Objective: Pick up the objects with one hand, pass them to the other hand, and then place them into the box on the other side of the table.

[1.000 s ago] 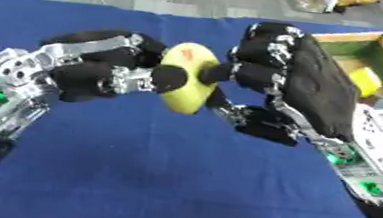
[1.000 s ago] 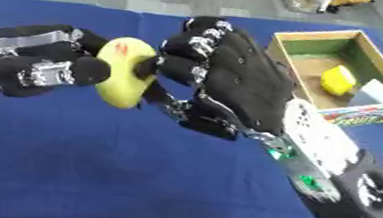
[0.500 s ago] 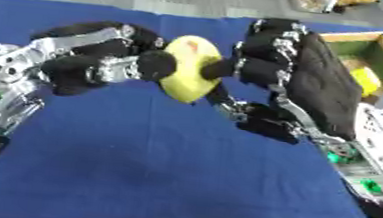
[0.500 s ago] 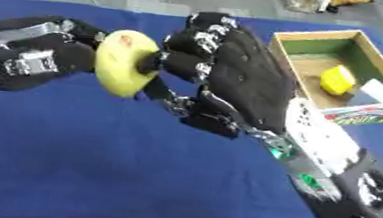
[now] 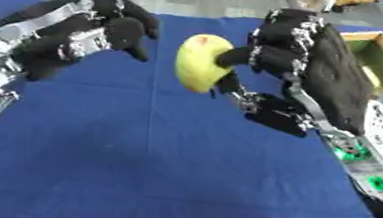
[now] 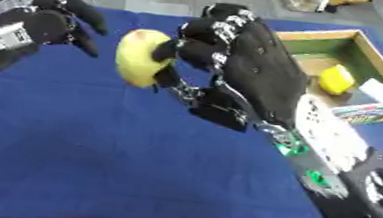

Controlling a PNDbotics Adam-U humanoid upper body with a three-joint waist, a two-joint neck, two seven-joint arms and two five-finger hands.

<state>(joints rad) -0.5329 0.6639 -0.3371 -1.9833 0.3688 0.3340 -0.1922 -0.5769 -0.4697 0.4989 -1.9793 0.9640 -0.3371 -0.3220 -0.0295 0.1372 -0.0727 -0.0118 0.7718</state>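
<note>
Your right hand (image 5: 308, 72) has the yellow-green, round fruit (image 5: 201, 62) up in the air at upper centre of the frame, fingers curled round its right side and pinching it. Your left hand (image 5: 79, 37) sits just beside it at upper left, apart from the fruit, fingers curled on nothing.

What I'd worry about: the hold looks like it's only on one side of a smooth rounded thing, so swinging fast toward the green-lined cardboard box (image 6: 369, 53) at upper right could let it roll out and drop onto the blue tablecloth (image 5: 154, 167). The box already has a yellow block (image 6: 336, 78) and a white piece inside, so come down on bare floor or it might bounce off.

Beyond the table's far edge there's grey floor.
</note>
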